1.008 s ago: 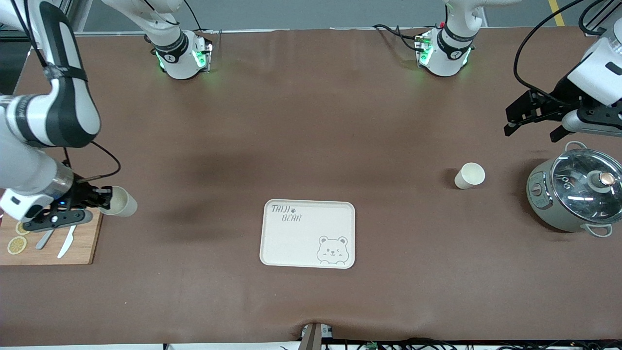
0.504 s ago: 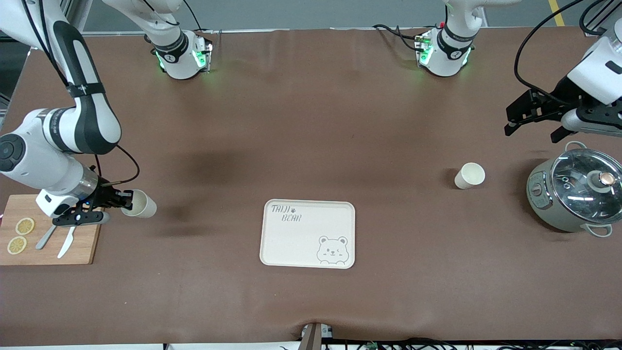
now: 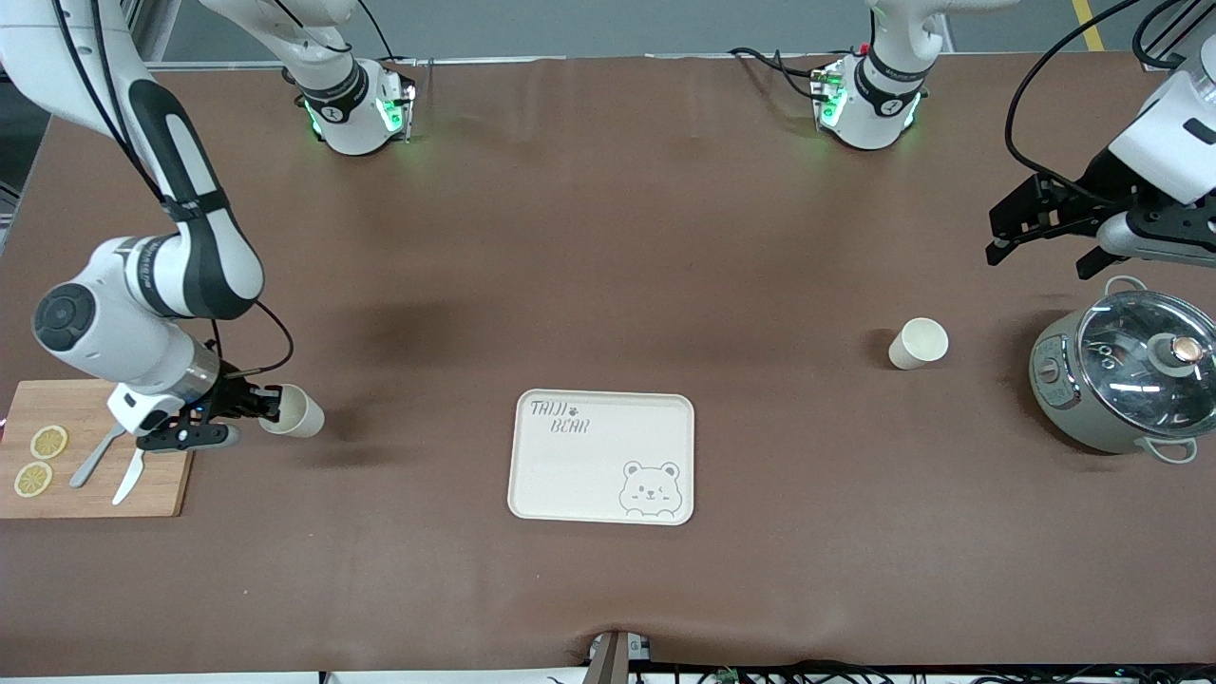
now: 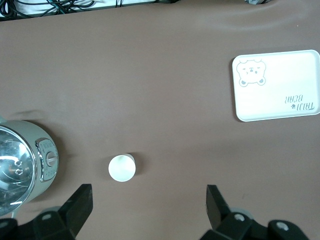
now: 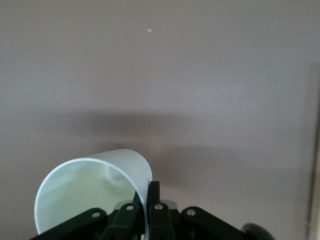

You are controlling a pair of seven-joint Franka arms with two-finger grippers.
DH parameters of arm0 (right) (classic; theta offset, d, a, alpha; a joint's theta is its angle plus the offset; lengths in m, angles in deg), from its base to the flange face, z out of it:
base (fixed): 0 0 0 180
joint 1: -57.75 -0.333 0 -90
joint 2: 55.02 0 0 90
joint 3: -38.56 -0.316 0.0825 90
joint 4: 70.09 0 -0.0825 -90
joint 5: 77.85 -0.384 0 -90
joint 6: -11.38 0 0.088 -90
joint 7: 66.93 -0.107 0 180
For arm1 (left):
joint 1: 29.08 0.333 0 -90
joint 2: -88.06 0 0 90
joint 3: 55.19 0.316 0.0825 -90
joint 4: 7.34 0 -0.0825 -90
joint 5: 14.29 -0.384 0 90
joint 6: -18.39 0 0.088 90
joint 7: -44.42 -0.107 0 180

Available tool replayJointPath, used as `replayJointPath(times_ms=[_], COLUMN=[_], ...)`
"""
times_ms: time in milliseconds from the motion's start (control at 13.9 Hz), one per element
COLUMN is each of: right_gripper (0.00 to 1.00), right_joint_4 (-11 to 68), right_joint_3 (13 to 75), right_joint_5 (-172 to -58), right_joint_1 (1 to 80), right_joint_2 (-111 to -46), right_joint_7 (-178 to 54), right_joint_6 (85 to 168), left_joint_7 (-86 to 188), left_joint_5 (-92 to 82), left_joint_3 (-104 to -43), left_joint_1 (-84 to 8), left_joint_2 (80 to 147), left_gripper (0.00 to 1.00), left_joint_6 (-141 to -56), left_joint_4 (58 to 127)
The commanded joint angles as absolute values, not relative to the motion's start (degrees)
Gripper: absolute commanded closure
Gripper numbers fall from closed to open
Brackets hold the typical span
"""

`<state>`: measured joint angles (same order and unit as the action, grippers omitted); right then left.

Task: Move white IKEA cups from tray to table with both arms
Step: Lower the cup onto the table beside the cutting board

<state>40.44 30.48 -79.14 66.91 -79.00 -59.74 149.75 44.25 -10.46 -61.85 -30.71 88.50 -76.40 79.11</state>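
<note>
One cream-white cup (image 3: 919, 343) upright on the table (image 3: 608, 237), another (image 3: 293, 411) tilted, tray (image 3: 602, 457) bare.

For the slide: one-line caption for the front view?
Right gripper holds one white cup over the table; second cup stands near the open left gripper.

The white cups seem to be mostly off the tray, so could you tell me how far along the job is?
Done: the tray is empty, and one cup stands on the table beside the pot; the left gripper hangs open above. In hand: the right gripper is shut on the second cup's rim, beside the cutting board. Left: set it down and release.
</note>
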Motion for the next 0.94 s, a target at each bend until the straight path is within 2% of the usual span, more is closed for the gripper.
replayJointPath(times_ms=[0,864], right_gripper=[1.0,1.0], right_joint_4=[41.53,42.76], right_joint_3=[30.03,30.12], right_joint_5=[-80.4,-80.04], right_joint_1=[66.98,67.16], right_joint_2=[-79.53,-82.26], right_joint_7=[-60.25,-60.07], right_joint_6=[151.91,156.93], left_joint_7=[43.36,43.45], left_joint_5=[-11.66,-11.74], left_joint_3=[-62.05,-62.05], left_joint_1=[-30.67,-30.66], left_joint_2=[87.98,88.06], left_gripper=[0.0,0.0], left_joint_6=[-76.7,-76.7], left_joint_4=[79.14,79.14])
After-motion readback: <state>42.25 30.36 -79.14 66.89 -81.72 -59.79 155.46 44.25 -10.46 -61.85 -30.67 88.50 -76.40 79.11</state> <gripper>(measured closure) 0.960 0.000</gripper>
